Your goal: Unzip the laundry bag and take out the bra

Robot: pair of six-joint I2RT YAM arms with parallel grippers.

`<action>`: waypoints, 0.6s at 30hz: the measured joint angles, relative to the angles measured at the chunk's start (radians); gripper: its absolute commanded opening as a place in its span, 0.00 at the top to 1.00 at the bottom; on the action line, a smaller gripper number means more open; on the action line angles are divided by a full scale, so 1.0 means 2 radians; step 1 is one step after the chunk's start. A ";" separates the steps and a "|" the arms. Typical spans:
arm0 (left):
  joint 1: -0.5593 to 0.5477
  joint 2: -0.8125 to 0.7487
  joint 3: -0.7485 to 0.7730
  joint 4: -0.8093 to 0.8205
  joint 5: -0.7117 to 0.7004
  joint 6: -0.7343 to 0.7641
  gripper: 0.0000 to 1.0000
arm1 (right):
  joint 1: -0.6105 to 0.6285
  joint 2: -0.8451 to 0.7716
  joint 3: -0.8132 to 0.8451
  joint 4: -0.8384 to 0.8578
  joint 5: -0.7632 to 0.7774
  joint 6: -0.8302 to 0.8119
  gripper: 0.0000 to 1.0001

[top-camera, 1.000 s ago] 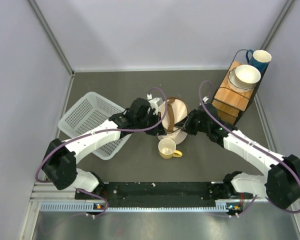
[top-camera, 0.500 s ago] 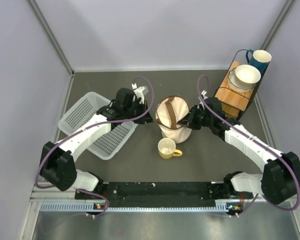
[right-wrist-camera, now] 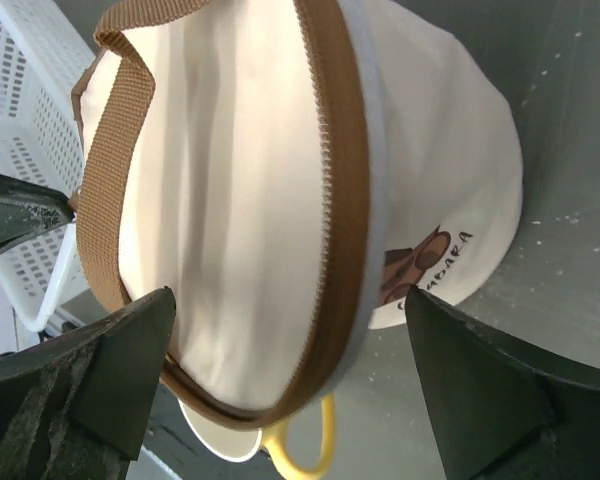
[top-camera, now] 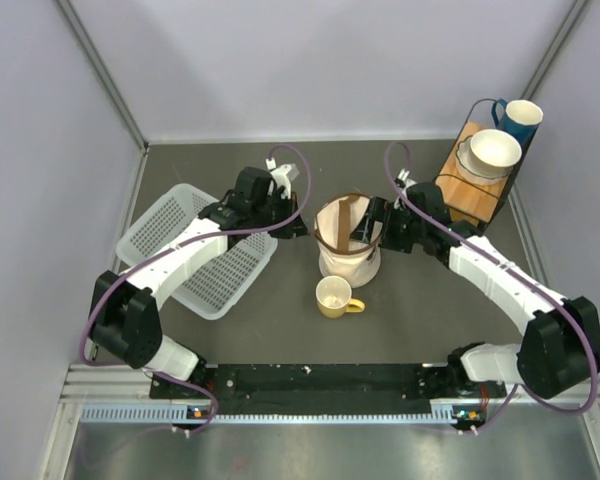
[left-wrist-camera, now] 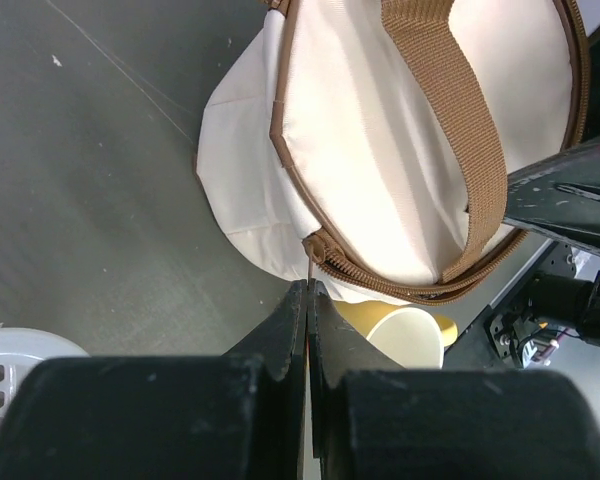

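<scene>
The cream laundry bag with its brown strap stands mid-table, its round lid tilted up. At the bag's left edge my left gripper is shut on the thin brown zip pull; in the left wrist view the left gripper has its fingers pressed together just under the brown zip. My right gripper is at the bag's right side. In the right wrist view the right gripper is wide open, the bag and its zipped rim lying between the fingers. The bra is hidden.
A yellow mug stands just in front of the bag. A white lattice basket lies to the left under the left arm. A wooden stand with stacked bowls and a blue mug sits at the back right.
My right gripper has opened wide beside the bag. The left gripper moved from over the bag to its left edge, and the bag's lid now stands tilted up.
</scene>
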 measured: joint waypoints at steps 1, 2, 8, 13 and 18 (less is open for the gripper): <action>0.001 0.000 0.000 0.000 -0.001 0.000 1.00 | 0.000 -0.003 0.005 -0.012 0.006 -0.006 0.01; 0.001 0.000 0.000 0.000 -0.002 0.000 1.00 | 0.000 -0.006 0.008 -0.020 0.011 -0.009 0.03; 0.002 0.000 0.001 -0.002 -0.004 0.001 0.95 | 0.000 -0.048 0.045 -0.077 0.060 -0.029 0.08; 0.002 0.011 0.030 -0.020 -0.018 0.006 0.30 | 0.000 -0.064 0.066 -0.089 0.085 -0.033 0.09; 0.000 -0.010 0.054 -0.053 -0.060 0.009 0.20 | 0.000 -0.070 0.067 -0.106 0.095 -0.033 0.06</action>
